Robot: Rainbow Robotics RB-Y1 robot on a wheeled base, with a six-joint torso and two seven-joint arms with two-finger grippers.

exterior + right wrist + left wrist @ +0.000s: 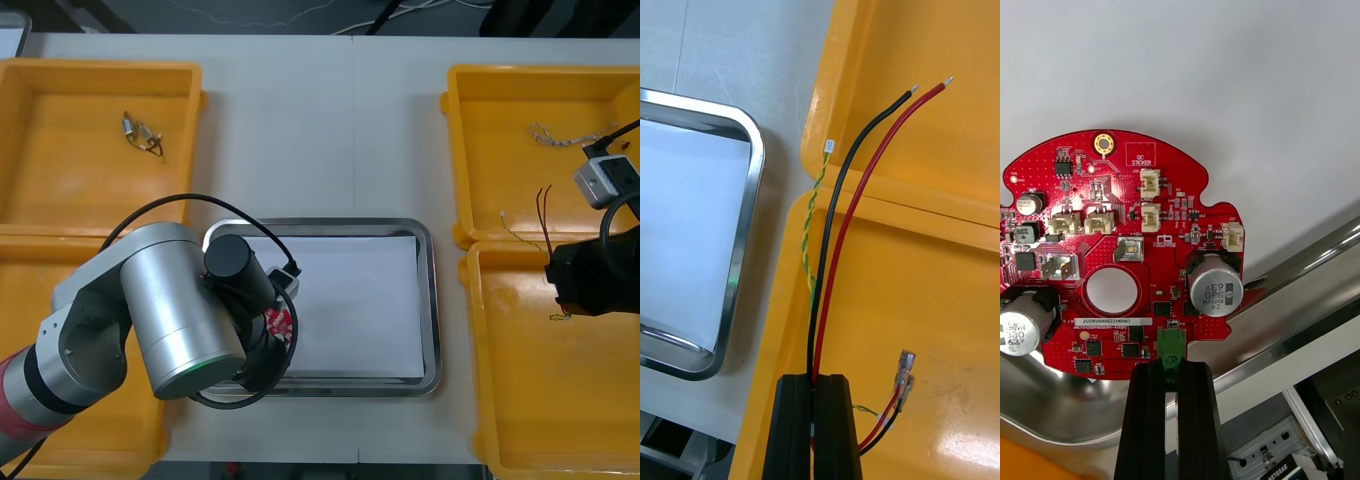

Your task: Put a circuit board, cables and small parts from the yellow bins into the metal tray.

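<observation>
Left gripper (1171, 369), narrow, pinches the green connector (1171, 346) on the red circuit board (1112, 225) over the near-left corner of the metal tray (428, 300); the white liner (360, 300) beyond lies open. Right gripper (818, 381) clamps the black and red cables (817, 337) over the near right yellow bin (932, 315), by its far-left corner. Small metal parts (142, 133) lie in the far left bin (60, 180).

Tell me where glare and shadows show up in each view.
Front view: the rim of the metal tray glints. Right wrist view: a glare patch in the yellow bin beside the right gripper, shut on the black and red cables. Left wrist view: the circuit board, in the shut left gripper, throws a soft shadow on the tray's white inside.
</observation>
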